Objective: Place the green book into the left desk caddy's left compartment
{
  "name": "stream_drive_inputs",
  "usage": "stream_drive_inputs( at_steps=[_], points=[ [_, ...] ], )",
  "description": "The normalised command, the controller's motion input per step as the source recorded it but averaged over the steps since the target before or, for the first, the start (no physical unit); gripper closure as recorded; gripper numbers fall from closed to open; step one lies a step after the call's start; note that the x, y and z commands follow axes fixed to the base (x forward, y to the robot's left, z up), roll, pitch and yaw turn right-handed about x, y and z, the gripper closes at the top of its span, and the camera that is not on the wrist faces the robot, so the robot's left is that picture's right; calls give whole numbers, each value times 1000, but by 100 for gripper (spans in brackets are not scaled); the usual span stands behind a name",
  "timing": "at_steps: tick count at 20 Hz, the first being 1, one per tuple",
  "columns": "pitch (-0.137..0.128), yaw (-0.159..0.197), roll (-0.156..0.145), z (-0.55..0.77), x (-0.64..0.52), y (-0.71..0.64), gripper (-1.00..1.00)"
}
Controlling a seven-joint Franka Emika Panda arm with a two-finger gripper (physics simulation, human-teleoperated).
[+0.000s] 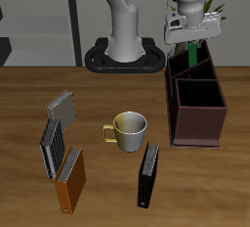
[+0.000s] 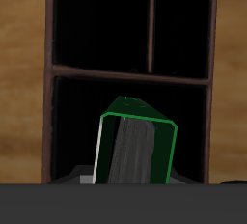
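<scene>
Above the left desk caddy [image 1: 195, 102], the claw [image 1: 193, 41] grips the green book [image 2: 135, 151] upright over the lower end, so lowering looks under way; next, steer it down into the left compartment [image 1: 188, 67].

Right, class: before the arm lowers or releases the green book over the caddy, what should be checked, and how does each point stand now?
1. Thin bright green hardcover book held in the gripper: ok.
2. Book above the dark maroon-brown desk caddy, at its lower slanted end: ok.
3. Book upright: it looks slightly tilted in the wrist view; cannot tell if that matters.
4. Book's lower edge lined up with the narrow left compartment: cannot tell.
5. Compartment free of other things: ok, looks dark and empty.
6. Cream ceramic mug clear of the caddy: ok.
</scene>
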Motion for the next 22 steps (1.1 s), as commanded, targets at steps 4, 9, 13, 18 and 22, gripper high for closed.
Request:
stream_drive_inputs(
  at_steps=[4,9,13,18,22],
  points=[
    [25,30,22,-199,-44,91,100],
    [35,33,-3,-190,110,31,100],
    [43,14,-34,-207,184,-38,100],
    [59,5,-2,-172,142,-44,100],
    [84,-36,64,-108,19,16,-100]
  ],
)
